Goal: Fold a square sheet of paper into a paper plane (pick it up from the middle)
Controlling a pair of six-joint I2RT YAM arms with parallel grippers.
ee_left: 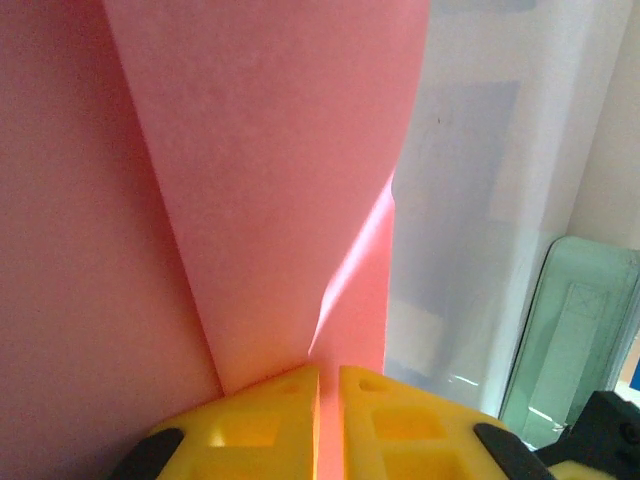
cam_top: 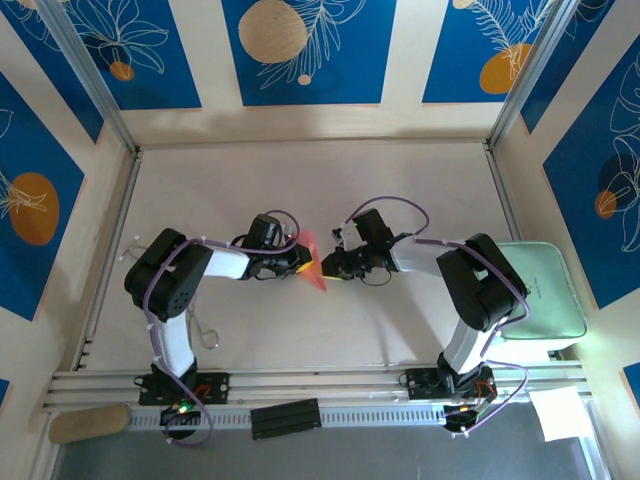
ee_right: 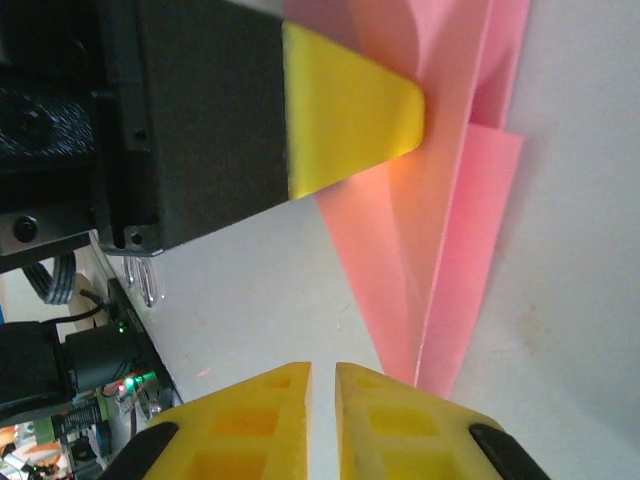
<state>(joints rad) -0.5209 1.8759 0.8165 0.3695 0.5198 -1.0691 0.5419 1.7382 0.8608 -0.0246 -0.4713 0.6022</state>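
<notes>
Overhead, we saw both arms reaching in toward the middle of the bench (cam_top: 300, 180), tips almost meeting. The pink paper (cam_top: 315, 272) sat right between them, pretty much dead centre of the frame. It was already creased into a narrow pointed shape, with the narrow end toward the bottom of the frame. We honestly couldn't tell if it was touching the bench or held just off it.

In the left wrist view, the left fingers (ee_left: 308, 385) sat at the bottom edge. They were pinched together on the paper, with a thin strip of pink glowing in the slit between the yellow pads. The rest of the sheet fanned up over the left and centre of that frame.

In the right wrist view, the right fingers (ee_right: 300, 375) were at the bottom edge too, closed down to a narrow slit. As far as we could see, the slit showed just the pale bench behind it. The paper's pointed end came down just to the right of it, at the tip of the right-hand pad. One yellow left finger pressed on the paper in the upper middle of that view.

Off to the right of the overhead frame there was a pale green plastic tray, well apart from the paper, and a white sheet (cam_top: 560, 412) in the lower right corner.
</notes>
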